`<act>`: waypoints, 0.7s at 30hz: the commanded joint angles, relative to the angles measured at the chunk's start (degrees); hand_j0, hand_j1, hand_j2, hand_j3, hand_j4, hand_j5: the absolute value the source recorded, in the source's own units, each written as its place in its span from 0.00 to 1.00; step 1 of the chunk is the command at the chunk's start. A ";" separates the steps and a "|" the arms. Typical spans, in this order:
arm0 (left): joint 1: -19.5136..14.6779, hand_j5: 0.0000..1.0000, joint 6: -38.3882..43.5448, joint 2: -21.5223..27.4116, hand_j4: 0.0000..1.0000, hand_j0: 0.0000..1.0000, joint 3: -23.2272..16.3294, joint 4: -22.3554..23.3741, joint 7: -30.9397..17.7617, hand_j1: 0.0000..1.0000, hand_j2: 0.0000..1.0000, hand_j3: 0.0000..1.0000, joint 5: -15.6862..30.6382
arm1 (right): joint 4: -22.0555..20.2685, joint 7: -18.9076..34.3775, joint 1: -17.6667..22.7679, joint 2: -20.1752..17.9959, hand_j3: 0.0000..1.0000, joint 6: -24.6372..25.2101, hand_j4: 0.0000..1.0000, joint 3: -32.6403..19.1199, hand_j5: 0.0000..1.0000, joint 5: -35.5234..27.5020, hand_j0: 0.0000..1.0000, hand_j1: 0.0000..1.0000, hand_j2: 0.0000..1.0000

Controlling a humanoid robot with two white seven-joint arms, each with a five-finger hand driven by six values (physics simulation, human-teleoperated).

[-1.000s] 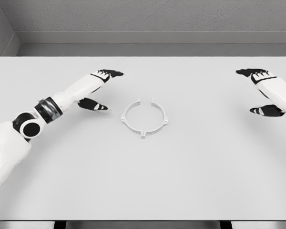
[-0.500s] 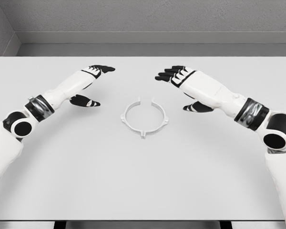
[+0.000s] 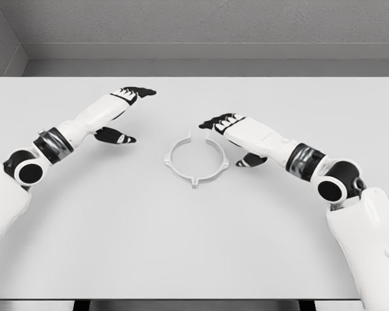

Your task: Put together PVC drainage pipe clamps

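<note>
A white ring-shaped pipe clamp (image 3: 196, 161) lies flat in the middle of the white table (image 3: 194, 246), with small tabs around its rim and a gap at its far side. My right hand (image 3: 230, 139) hovers just to the right of the ring, fingers spread and thumb low beside the rim, holding nothing. My left hand (image 3: 124, 115) hangs to the left of the ring, a hand's width away, fingers stretched out and empty.
A grey wall and ledge (image 3: 194, 52) run behind the table's far edge. The table's front edge (image 3: 194, 299) lies at the bottom of the picture.
My right hand has swept in from the far right and come down close to the ring's right side. My left hand drew back a little to the left, then stayed still.
</note>
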 commanded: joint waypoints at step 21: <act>-0.35 1.00 0.03 1.97 1.00 1.00 0.45 0.21 0.03 1.00 1.00 1.00 0.49 | 1.39 -0.03 -1.23 2.28 1.00 1.34 1.00 1.77 1.00 1.83 1.00 1.00 1.00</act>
